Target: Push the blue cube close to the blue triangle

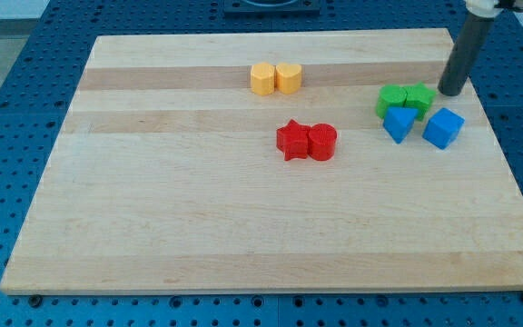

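The blue cube (444, 127) lies near the board's right edge. The blue triangle (399, 123) lies just to its left, a small gap between them. My tip (450, 92) rests on the board above the blue cube, close to its top side and just right of the green star (419, 96). The rod rises from the tip toward the view's top right corner.
A green cylinder (391, 98) touches the green star, both just above the blue triangle. A red star (291, 140) and a red cylinder (322, 143) sit together mid-board. Two yellow blocks (275, 78) sit near the top. The board's right edge (493, 136) is close.
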You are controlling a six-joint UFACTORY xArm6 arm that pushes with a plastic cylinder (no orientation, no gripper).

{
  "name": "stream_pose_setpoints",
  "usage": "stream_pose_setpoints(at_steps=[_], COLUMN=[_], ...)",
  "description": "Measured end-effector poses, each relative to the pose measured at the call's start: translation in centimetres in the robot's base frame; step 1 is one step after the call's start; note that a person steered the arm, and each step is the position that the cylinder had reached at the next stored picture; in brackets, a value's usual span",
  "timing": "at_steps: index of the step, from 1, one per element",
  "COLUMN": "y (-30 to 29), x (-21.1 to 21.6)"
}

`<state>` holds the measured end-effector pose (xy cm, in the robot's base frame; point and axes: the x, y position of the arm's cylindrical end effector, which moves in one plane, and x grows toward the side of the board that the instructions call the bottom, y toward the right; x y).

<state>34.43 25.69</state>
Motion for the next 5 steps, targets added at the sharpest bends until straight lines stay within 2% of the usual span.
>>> stream_pose_setpoints(at_steps=[5], y=[0.7], x=[6.9])
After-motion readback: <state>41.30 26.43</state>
